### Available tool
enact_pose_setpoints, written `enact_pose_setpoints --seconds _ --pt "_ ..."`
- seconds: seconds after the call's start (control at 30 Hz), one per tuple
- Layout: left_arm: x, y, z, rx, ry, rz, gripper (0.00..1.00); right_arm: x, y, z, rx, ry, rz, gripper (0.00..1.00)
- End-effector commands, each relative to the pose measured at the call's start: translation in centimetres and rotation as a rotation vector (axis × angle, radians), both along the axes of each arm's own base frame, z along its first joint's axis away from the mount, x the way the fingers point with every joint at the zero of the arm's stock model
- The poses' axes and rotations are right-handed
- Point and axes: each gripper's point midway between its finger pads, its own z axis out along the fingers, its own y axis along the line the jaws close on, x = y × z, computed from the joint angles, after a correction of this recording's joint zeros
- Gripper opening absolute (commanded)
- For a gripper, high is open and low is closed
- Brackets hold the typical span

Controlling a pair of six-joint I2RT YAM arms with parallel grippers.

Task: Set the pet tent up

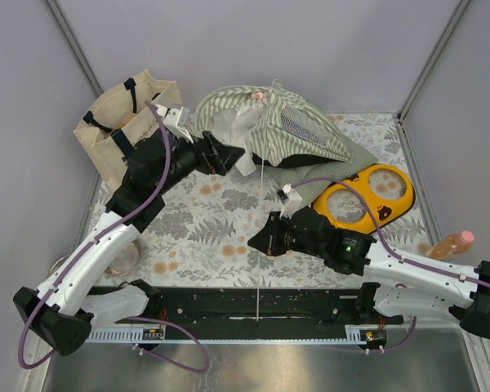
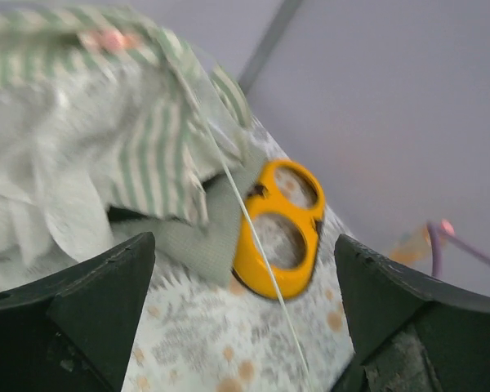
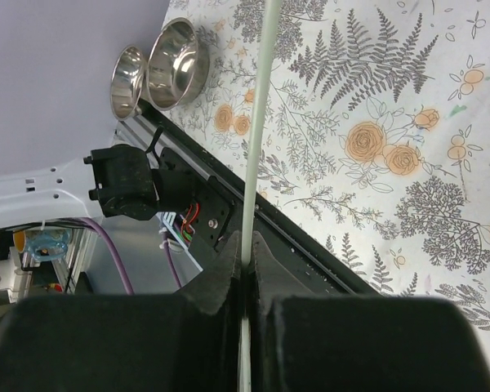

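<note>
Right gripper (image 3: pixel 247 260) pinches the pet tent's thin pull cord — pull it taut; left gripper (image 2: pixel 243 286), jaws spread and empty beside the tent, should take hold of the cord.

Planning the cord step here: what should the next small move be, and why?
Probably close the left gripper on the cord above the right gripper: its jaws stand open at the tent, while the right gripper is shut on the cord, so gripping the cord would let the left one take over the pull.
</note>
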Motion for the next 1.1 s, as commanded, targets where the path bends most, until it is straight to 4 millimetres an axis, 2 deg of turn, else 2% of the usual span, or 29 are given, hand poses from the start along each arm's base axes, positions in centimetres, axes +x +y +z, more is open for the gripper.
enact_pose_setpoints --seconds 0.0,0.13,0.17,0.2,0.33,0.43,0.57,0.67,0.7,0.73,0.77,0.87,0.93,1.07 --pt "-4.3 -2.9 -5.8 0.006 0.179 -0.263 0.88 0.5 0.9 3.4 0.03 -0.102 0.034 0.0" --pt "-6.1 -4.6 -7.3 -0.051 0.247 -0.398 0.79 0.2 1.4 3.7 0.031 -0.105 0.071 0.0" --pt "-6.5 -4.9 -8.0 -0.057 0.271 -0.425 0.78 0.0 1.6 3.6 0.031 -0.101 0.081 0.0" --pt "-6.7 -5.1 -7.6 -0.074 0.258 -0.443 0.78 0.0 1.7 3.4 0.028 -0.096 0.084 0.0" --pt "-7.2 -5.7 -8.3 -0.088 0.275 -0.477 0.79 0.2 2.1 3.0 0.016 -0.089 0.086 0.0" --pt "-7.2 -5.9 -9.2 -0.082 0.307 -0.49 0.75 0.3 2.4 2.7 0.009 -0.082 0.085 0.0" --pt "-7.1 -6.4 -10.0 -0.074 0.333 -0.507 0.47 0.4 2.7 2.6 0.013 -0.073 0.081 0.0" --pt "-6.8 -6.9 -10.6 -0.054 0.36 -0.517 0.17 0.4 2.6 2.6 0.014 -0.069 0.078 0.0" --pt "-6.5 -7.0 -10.6 -0.047 0.365 -0.512 0.02 0.3 2.5 2.6 0.014 -0.067 0.078 0.03" --pt "-6.4 -7.1 -10.5 -0.048 0.371 -0.51 0.0 0.3 2.3 2.5 0.011 -0.063 0.078 0.08" --pt "-6.2 -7.2 -10.3 -0.052 0.374 -0.511 0.0 0.2 2.2 2.4 0.009 -0.064 0.079 0.18" --pt "-5.5 -7.5 -9.0 -0.089 0.375 -0.483 0.0 -0.9 1.7 1.4 0.007 -0.044 0.118 0.56" --pt "-4.8 -7.7 -8.0 -0.119 0.368 -0.45 0.0 -1.8 1.0 0.6 0.0 -0.029 0.143 0.67" --pt "-3.2 -7.8 -6.7 -0.194 0.357 -0.375 0.0 -4.4 -0.1 -1.2 0.012 0.014 0.237 0.78"
